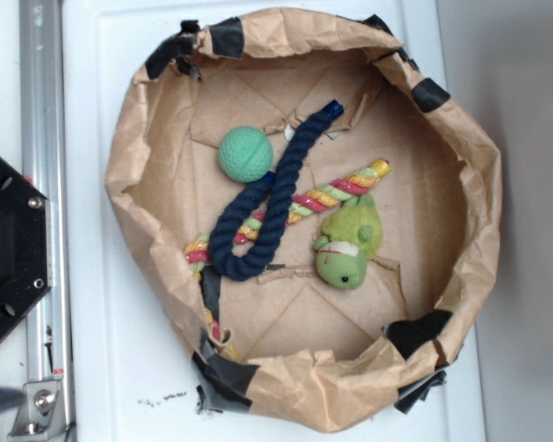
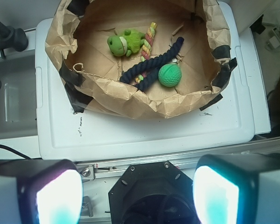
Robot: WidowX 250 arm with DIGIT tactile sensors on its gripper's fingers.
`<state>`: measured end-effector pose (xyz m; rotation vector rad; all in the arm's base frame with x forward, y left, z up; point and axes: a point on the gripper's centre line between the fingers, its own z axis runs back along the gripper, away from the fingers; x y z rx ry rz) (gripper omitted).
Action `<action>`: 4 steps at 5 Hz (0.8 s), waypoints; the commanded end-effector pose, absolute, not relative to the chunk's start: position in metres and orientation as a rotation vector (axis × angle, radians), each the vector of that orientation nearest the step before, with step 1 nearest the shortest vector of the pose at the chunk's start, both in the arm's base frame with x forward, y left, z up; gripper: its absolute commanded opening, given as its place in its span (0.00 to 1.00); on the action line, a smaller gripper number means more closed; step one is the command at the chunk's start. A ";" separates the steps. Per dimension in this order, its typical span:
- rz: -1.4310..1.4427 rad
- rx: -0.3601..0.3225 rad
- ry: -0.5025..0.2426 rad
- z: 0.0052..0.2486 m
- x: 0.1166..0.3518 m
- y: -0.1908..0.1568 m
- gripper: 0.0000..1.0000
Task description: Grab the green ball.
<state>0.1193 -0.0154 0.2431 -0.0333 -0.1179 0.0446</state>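
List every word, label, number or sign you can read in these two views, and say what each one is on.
None: no readable text appears in either view.
The green ball shows only faint seam lines, no lettering.
The plush toy, the ropes and the taped paper basket carry no print.
Small dark specks on the white surface are too small to tell whether they are marks or text.

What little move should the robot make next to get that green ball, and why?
Probably move forward over the paper bin and toward the green ball. The wrist view shows the open gripper back by the base, far from the ball, which lies uncovered beside the navy rope.
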 end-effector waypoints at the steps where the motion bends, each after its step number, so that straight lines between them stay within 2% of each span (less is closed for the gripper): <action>1: 0.045 -0.033 -0.118 0.243 0.119 -0.015 1.00; 2: -0.067 0.041 -0.338 0.205 0.169 0.003 1.00; 3: -0.220 0.176 -0.324 0.176 0.204 0.017 1.00; 4: -0.307 0.193 -0.286 0.140 0.230 0.025 1.00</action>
